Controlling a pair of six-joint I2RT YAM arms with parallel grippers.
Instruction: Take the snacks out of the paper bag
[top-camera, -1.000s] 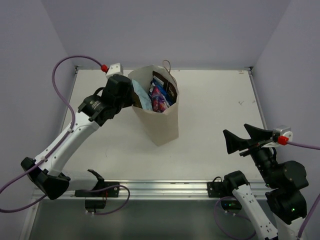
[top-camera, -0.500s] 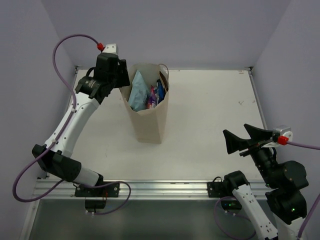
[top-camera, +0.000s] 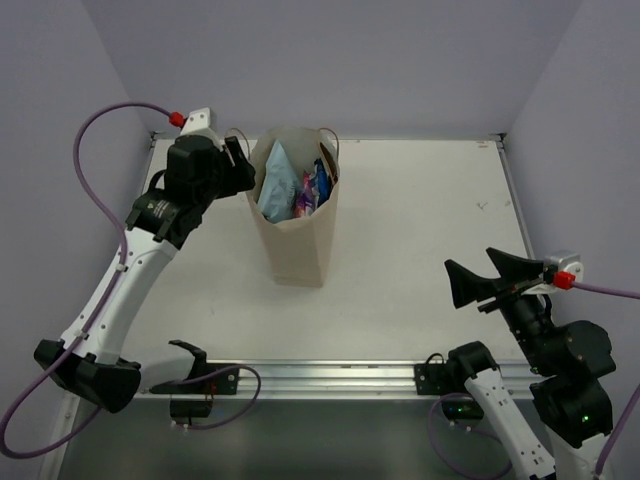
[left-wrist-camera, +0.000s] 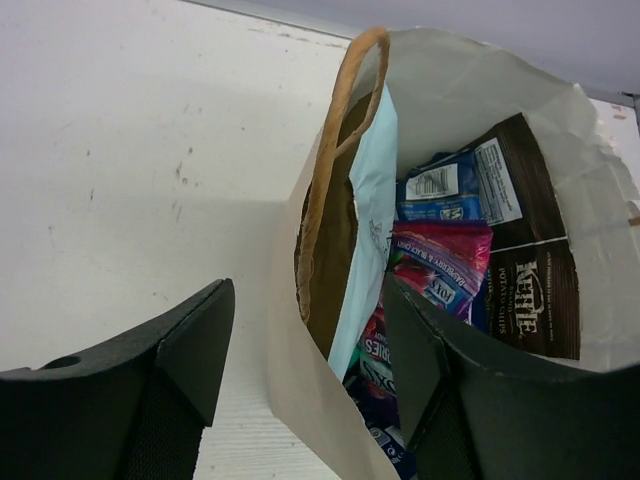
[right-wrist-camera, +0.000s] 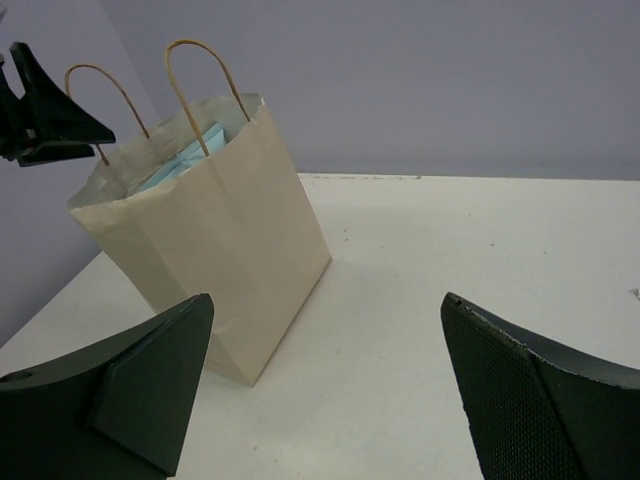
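Top external view showed the tall cream-beige paper bag (top-camera: 300, 240) standing upright on the white table (top-camera: 430, 200), left of centre. Its mouth was open and the snacks were inside: a pale teal foil packet (top-camera: 276, 185), a magenta-purple packet (top-camera: 303, 195) and a blue-and-white packet (top-camera: 320, 180) showed at the rim. The left gripper (top-camera: 238, 165) hung just beside the bag's left rim, jaws parted and empty. The right gripper (top-camera: 470, 268) sat well apart near the table's right side, jaws spread wide, holding nothing.

Left wrist view looked into the bag between that claw's fingers (left-wrist-camera: 190, 350), which pinched nothing; the near wall and a string handle (left-wrist-camera: 335, 140) lay in the gap. The teal packet stood against that wall, the magenta one beside it, and a brown packet (left-wrist-camera: 530, 270) was further in.

Right wrist view gave us the bag side-on, with only a teal corner above the rim.

We judged the packets light, crinkly and slick, with contents that might crush. The teal packet's upright top edge looked the best place to pinch, gently. The bag seemed light enough to tip or slide.
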